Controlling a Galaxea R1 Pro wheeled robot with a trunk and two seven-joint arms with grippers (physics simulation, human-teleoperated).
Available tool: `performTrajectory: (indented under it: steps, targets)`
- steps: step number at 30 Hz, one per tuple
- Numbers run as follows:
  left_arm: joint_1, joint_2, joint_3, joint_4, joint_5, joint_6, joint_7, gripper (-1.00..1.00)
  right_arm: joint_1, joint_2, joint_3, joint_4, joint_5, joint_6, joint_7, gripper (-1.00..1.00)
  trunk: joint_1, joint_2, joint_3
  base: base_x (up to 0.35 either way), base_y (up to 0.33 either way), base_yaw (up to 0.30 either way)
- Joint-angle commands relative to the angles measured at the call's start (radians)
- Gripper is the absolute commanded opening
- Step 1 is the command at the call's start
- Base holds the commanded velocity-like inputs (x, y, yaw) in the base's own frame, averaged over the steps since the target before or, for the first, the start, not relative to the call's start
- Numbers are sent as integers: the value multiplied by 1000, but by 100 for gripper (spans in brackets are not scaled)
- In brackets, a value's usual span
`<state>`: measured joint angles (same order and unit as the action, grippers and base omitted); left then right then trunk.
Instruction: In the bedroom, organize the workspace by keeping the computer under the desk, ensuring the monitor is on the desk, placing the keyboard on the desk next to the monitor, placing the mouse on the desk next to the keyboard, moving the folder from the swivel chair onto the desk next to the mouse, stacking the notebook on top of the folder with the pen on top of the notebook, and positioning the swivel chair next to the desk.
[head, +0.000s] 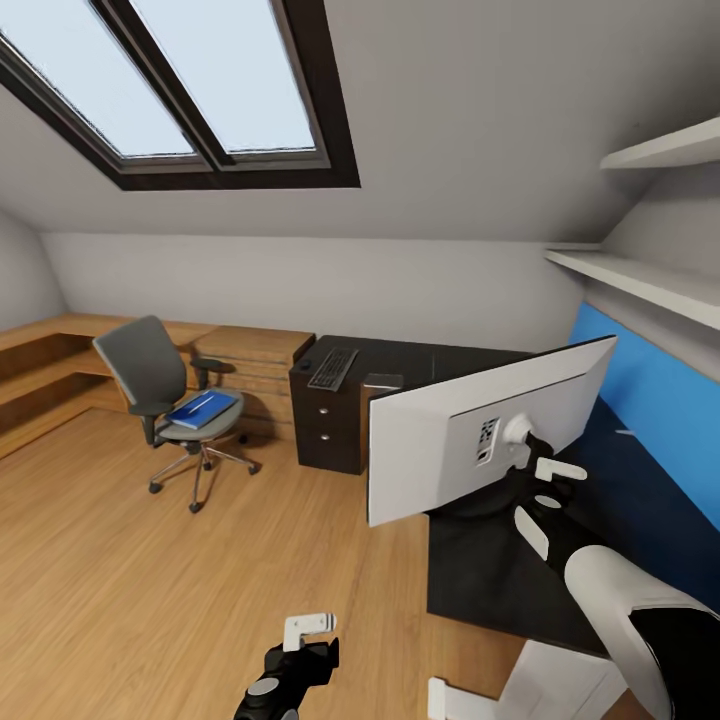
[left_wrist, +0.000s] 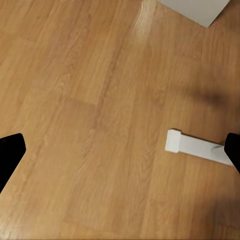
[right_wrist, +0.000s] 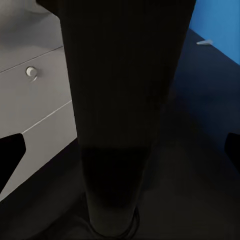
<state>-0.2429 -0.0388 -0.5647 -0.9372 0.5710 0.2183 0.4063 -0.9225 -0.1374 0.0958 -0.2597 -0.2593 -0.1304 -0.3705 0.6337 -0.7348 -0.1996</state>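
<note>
Monitor stands on the desk, its light grey back toward the camera and its thin black stand between the right gripper's spread fingers; whether they touch it cannot be told. Beyond the desk, the keyboard lies on a black drawer cabinet. Farther off, the swivel chair carries the folder. Left gripper hangs open over the wooden floor, near a white desk foot.

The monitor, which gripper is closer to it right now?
Right. The right gripper is at the monitor stand behind the screen; the left gripper hangs low over the floor, well apart.
</note>
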Motion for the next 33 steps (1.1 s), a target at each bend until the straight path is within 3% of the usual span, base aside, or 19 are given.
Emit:
performTrajectory:
  steps: [1, 33]
  targets:
    - [-1, 1, -3, -2, 7, 3, 8, 100, -1, -1, 9, 1, -11, -4, -4, 100, 0, -1, -2, 20, -21, 0]
    - [-1, 1, -3, -2, 8, 3, 6, 100, -1, 0, 9, 2, -11, -5, -4, 100, 0, -1, -2, 34, -17, 0]
